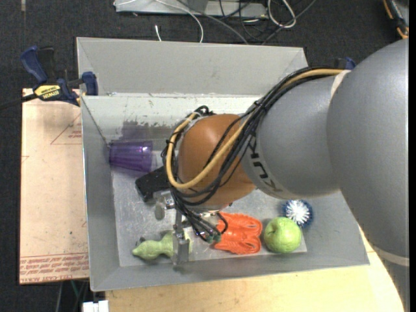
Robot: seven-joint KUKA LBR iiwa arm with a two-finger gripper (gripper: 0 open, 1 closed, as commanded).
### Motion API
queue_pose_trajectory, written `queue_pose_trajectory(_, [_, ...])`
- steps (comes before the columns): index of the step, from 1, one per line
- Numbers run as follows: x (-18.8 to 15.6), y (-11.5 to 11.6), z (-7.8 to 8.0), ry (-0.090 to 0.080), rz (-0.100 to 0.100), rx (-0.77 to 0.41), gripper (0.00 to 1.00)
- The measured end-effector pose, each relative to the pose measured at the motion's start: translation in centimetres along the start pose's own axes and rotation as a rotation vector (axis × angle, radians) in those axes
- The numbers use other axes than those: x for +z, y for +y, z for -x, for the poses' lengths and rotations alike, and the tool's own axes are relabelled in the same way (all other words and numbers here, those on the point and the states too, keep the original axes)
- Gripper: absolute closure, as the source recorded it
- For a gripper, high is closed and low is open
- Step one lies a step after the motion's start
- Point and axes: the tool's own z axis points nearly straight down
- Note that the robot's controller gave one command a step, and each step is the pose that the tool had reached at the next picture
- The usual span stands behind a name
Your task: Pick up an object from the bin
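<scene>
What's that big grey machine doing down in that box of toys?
A robot arm reaches into the grey metal bin from the right. Its claw is down near the front wall, right beside a pale green toy; whether it grips it, I can't tell. Nearby lie an orange toy, a green apple and a blue-and-white spiky ball; a purple cup and a black object sit further back.

Bare bin floor [127, 216] between purple cup [130, 155] and green toy [153, 249]; orange toy [239, 234], apple [282, 234] front right.
</scene>
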Motion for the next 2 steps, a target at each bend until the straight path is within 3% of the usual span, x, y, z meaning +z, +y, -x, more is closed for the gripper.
queue_pose_trajectory(1, [3.1,-0.7,-0.2,0.0,0.0,0.001,0.0])
queue_pose_trajectory(2, [5.8,-0.7,0.2,-0.019,0.003,0.011,0.0])
